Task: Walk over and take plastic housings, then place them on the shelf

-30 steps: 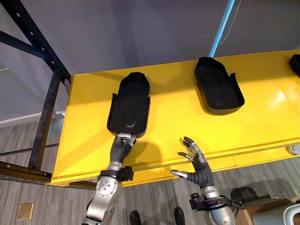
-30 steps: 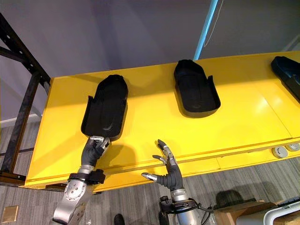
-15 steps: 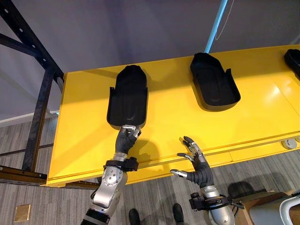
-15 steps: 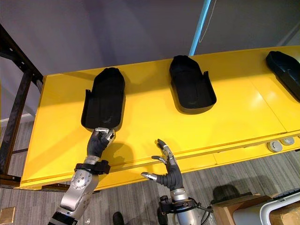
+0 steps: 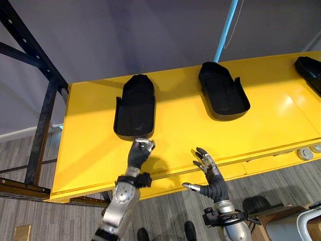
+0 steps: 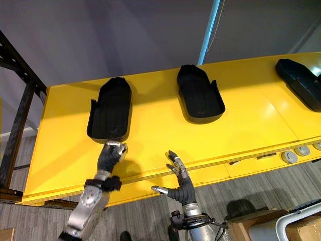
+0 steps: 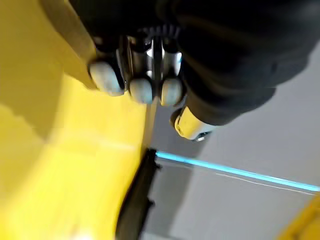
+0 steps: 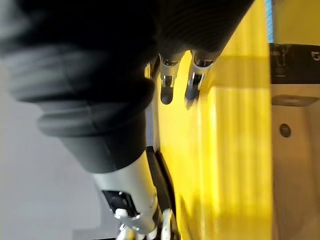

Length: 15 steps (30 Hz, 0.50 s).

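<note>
Three black housings (image 6: 109,108) sat on the yellow surface (image 6: 251,125). The left hand (image 6: 110,155) had its fingers curled, empty, just by the leftmost one; the right hand (image 6: 180,183) had its fingers spread.

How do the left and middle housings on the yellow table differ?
The left housing lies nearly straight front to back; the middle housing is angled, near end toward the right. The curled left hand sits at the left housing's near end; the middle housing has no hand by it. Both are black, hollow side up, on the yellow table.
</note>
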Tool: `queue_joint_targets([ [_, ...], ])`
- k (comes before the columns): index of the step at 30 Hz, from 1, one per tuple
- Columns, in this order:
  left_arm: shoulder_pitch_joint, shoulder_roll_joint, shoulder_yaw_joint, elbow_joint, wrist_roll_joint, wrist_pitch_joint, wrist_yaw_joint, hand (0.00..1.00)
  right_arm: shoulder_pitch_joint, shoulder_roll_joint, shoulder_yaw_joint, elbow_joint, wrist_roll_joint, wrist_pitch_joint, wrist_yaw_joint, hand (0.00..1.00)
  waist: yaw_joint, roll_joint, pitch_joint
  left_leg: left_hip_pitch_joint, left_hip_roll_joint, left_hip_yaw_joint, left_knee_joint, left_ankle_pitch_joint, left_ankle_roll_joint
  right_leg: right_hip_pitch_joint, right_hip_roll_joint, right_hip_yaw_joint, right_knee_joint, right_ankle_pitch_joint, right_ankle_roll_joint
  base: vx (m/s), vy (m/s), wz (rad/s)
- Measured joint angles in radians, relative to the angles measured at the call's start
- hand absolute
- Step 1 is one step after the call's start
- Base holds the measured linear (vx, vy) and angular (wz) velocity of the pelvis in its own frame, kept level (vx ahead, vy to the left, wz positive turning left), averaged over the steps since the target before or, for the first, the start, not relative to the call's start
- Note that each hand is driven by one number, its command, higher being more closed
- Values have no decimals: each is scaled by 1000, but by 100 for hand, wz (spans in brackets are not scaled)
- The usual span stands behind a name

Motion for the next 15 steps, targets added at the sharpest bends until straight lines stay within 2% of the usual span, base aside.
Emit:
queue_joint_targets([
  [3,67,-8,6,-129,-42,-4,-37,0,-31,-10,-47,1,-9,0,-7,0,13,1,-15,24,0,-32,0,0,0,42,-1,-28,-6,-2,2,-24,15,29],
  [5,99,-20,13,-190,-59,-38,-52,0,-48,-16,-82,1,-36,0,-15,0,37,0,-46,44,-2,-41,-1,0,0,74,-2,-38,-16,-3,3,-29,28,20],
  [6,107,-25,13,-201,-57,-47,-51,0,-51,-16,-88,2,-41,0,-18,0,39,1,-51,53,-3,-45,-1,0,0,86,-4,-46,-18,-5,6,-25,18,24],
  [8,139,-50,13,-219,-10,-84,-25,0,-51,-15,-103,5,-44,0,-33,0,43,1,-89,56,-6,-67,-4,1,1,101,-6,-67,-19,-10,9,-32,23,28],
  [11,172,-76,12,-218,49,-98,15,0,-50,-2,-115,6,-45,0,-45,0,49,-1,-98,88,-6,-59,-1,0,1,122,-6,-55,-18,-13,13,-32,21,-7],
  [14,208,-96,14,-202,113,-102,64,0,-41,11,-132,14,-45,-1,-58,0,62,-10,-117,94,1,-19,102,-71,-7,126,-1,24,-3,-12,13,-48,38,-64],
  [15,208,-103,16,-190,125,-102,77,0,-47,10,-132,22,-45,-1,-65,0,71,-13,-116,71,4,-70,202,-126,-6,119,1,61,12,-7,5,-53,49,-128],
])
